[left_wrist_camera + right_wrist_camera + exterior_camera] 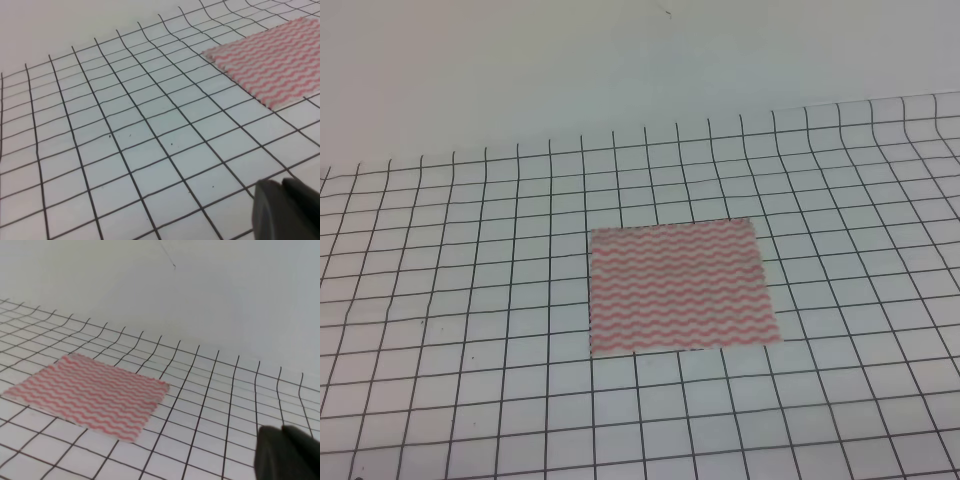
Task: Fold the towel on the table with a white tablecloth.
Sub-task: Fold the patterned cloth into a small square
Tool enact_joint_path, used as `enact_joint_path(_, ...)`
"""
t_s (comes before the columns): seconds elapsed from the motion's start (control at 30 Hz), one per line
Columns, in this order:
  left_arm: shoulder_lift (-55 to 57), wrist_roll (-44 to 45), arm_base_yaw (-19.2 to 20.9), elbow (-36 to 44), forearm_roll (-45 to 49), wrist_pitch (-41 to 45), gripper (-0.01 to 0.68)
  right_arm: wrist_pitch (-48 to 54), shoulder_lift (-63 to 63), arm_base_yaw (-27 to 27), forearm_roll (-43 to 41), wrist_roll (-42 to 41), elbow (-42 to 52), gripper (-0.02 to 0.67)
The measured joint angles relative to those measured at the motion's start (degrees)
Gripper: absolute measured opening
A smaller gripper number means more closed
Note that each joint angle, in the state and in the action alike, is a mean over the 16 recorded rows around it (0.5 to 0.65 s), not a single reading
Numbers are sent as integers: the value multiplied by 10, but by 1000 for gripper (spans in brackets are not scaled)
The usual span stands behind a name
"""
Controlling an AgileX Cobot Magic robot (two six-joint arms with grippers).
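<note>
Both grippers, left [287, 210] and right [287, 452], are cropped dark blurs, openness unreadable; towel [680, 288] flat.

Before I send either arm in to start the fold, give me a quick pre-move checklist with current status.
1. Towel lies flat and unfolded on the white tablecloth: ok.
2. All four towel corners visible in the high view: ok.
3. Nothing resting on the towel: ok.
4. Both arms clear of the towel; neither appears in the high view: ok.
5. Left end effector open for a grasp: cannot tell, only a dark edge shows.
6. Right end effector open: cannot tell, same reason.
</note>
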Motion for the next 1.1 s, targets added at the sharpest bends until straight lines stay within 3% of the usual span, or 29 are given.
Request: enact_joint_path(1.1,0,0,0,0,0,0,0,0,0,0,4,0,0,-1)
